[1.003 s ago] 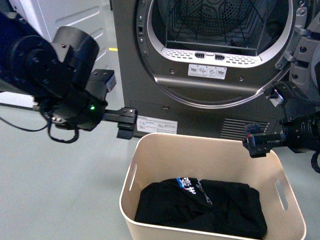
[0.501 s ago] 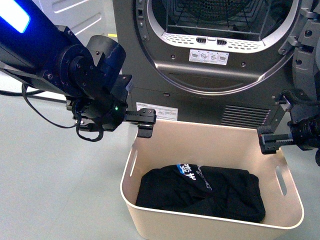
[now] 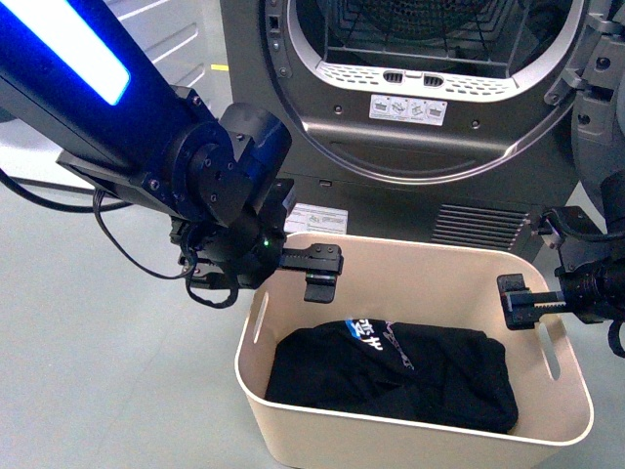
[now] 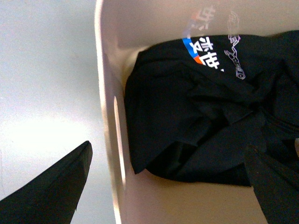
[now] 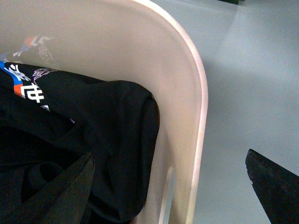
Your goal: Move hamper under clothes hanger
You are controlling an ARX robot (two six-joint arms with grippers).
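Observation:
The beige hamper (image 3: 410,442) stands on the floor in front of the dryer, with a black T-shirt (image 3: 391,376) lying in it. My left gripper (image 3: 322,272) is open over the hamper's back left corner. In the left wrist view its fingers straddle the left wall (image 4: 108,116), one outside and one over the shirt (image 4: 196,107). My right gripper (image 3: 516,301) is open at the right rim. In the right wrist view its fingers straddle the right wall (image 5: 187,93) above the slot handle (image 5: 166,189). The clothes hanger is out of view.
The dark grey dryer (image 3: 420,186) with its open drum stands right behind the hamper. Its open door (image 3: 596,88) is at the far right. A white appliance (image 3: 156,29) is at the back left. A black cable (image 3: 49,200) hangs from my left arm above the grey floor at left.
My left arm has swung right and down to the hamper's back left corner. My right gripper has dropped lower onto the right rim.

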